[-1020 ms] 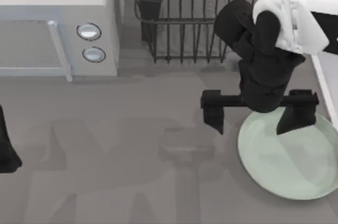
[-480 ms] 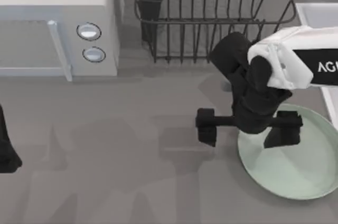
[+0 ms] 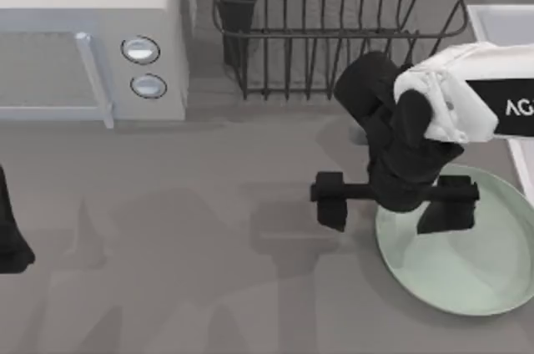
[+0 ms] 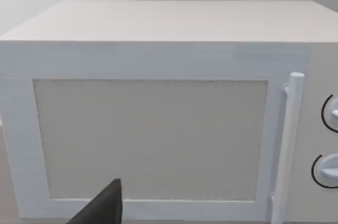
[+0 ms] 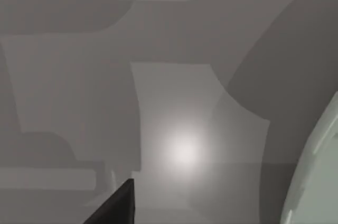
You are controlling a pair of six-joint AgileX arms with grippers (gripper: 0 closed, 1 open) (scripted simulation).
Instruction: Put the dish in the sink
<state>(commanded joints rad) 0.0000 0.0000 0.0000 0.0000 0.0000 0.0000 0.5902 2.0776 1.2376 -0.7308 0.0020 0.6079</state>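
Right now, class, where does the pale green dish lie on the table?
In the top view the dish lies flat at the table's right side, in front of the wire rack, with the open right gripper straddling its left rim.

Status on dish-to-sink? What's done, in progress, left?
Done: the right gripper is positioned over the left rim of the dish, fingers spread wide, one finger over the plate and one over the table.
In hand: nothing gripped; the dish lies flat on the table.
Left: close on the rim, lift, carry to the sink. Left gripper is parked at the table's left edge.
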